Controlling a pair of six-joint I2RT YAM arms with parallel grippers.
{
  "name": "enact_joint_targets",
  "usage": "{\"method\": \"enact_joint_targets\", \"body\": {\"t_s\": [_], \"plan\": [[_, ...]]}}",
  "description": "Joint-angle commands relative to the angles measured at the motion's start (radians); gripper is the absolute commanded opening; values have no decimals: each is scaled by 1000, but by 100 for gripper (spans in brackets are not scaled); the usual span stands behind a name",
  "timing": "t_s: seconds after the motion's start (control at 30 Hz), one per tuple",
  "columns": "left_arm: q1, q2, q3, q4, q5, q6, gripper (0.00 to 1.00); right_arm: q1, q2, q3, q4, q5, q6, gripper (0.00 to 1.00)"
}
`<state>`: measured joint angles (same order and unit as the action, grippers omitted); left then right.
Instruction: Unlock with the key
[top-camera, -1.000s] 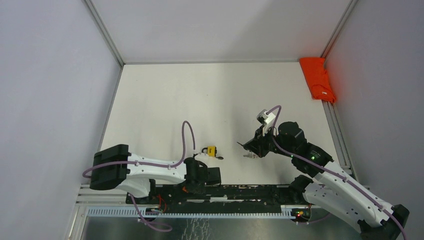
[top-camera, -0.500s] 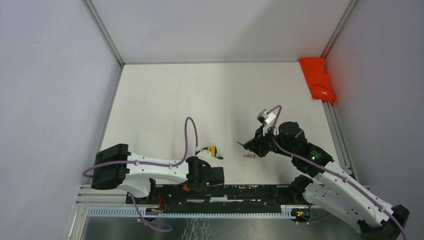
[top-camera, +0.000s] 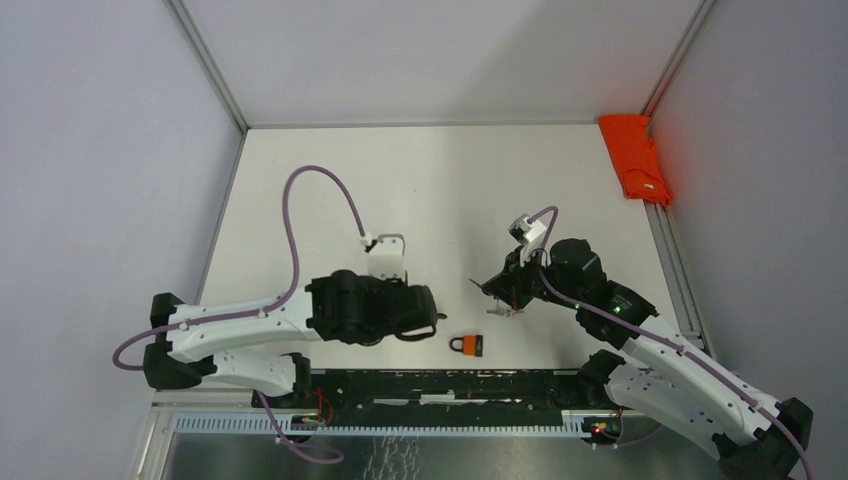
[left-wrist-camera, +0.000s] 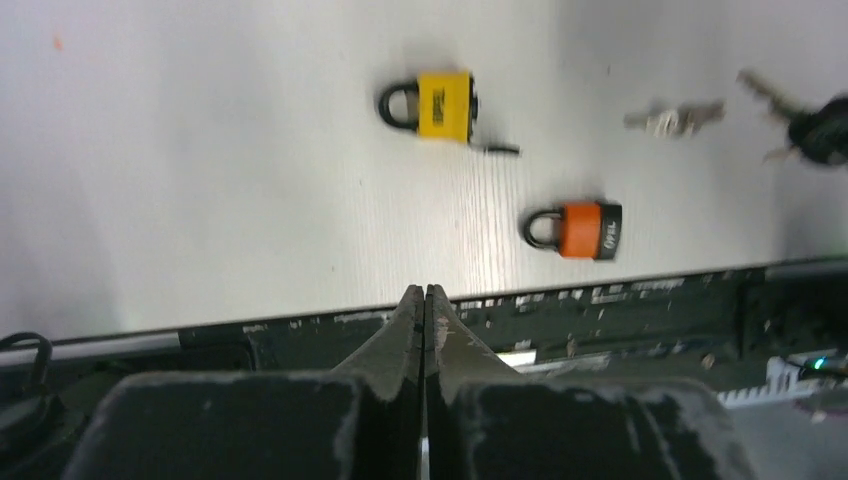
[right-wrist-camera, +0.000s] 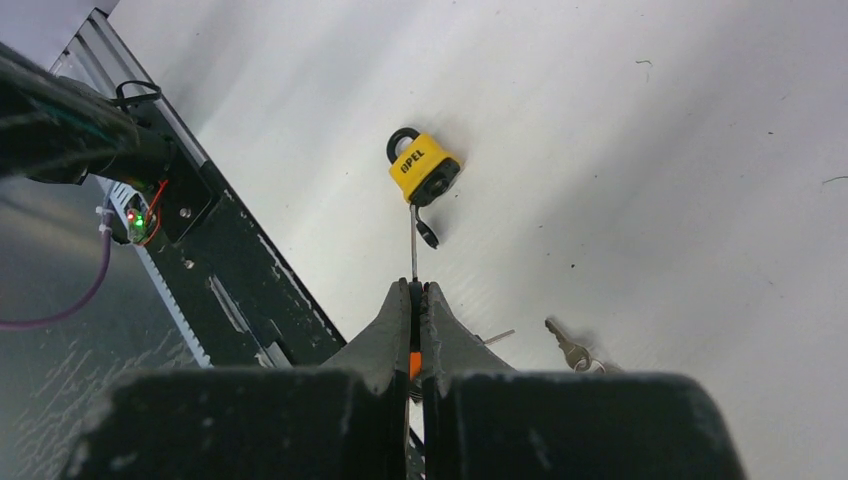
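Note:
A yellow padlock (left-wrist-camera: 440, 103) lies flat on the white table, with a small dark keyhole cap at its base. An orange padlock (top-camera: 467, 344) lies nearer the front rail. My right gripper (right-wrist-camera: 417, 290) is shut on a key (right-wrist-camera: 413, 245). The blade sticks out toward the yellow padlock (right-wrist-camera: 423, 167), its tip short of the lock's base. More keys (right-wrist-camera: 570, 350) dangle beside it. My left gripper (left-wrist-camera: 425, 292) is shut and empty, held high above the table. In the top view the left arm (top-camera: 370, 305) hides the yellow padlock.
A black slotted rail (top-camera: 450, 385) runs along the near table edge between the arm bases. A folded red cloth (top-camera: 635, 158) lies at the far right corner. Grey walls enclose the table on three sides.
The left arm has lifted and swung up from beside the yellow padlock, now covering it from above. The orange padlock now shows by the front rail. The right arm barely moved.

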<state>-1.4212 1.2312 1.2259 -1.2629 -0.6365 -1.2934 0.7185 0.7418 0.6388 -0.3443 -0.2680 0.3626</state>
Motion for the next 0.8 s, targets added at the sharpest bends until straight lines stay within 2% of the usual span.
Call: {"method": "enact_joint_targets", "body": {"t_s": [0.0, 0.13, 0.33, 0.5, 0.57, 0.63, 0.77], "plan": [[99, -13, 67, 22, -143, 114, 2, -9, 16, 34, 55, 48, 6, 0], [145, 21, 57, 221, -54, 294, 2, -17, 19, 64, 16, 90, -3, 0], [134, 166, 19, 469, 94, 574, 4, -28, -46, 149, -125, 355, -50, 0], [87, 215, -113, 678, 129, 746, 17, -29, -115, 257, -255, 595, -72, 0], [60, 217, -171, 775, 169, 818, 26, -28, -140, 286, -294, 658, -73, 0], [41, 223, -195, 856, 230, 888, 42, -28, -157, 311, -328, 698, -72, 0], [23, 230, -220, 959, 324, 995, 55, -29, -184, 331, -364, 715, -65, 0]]}}
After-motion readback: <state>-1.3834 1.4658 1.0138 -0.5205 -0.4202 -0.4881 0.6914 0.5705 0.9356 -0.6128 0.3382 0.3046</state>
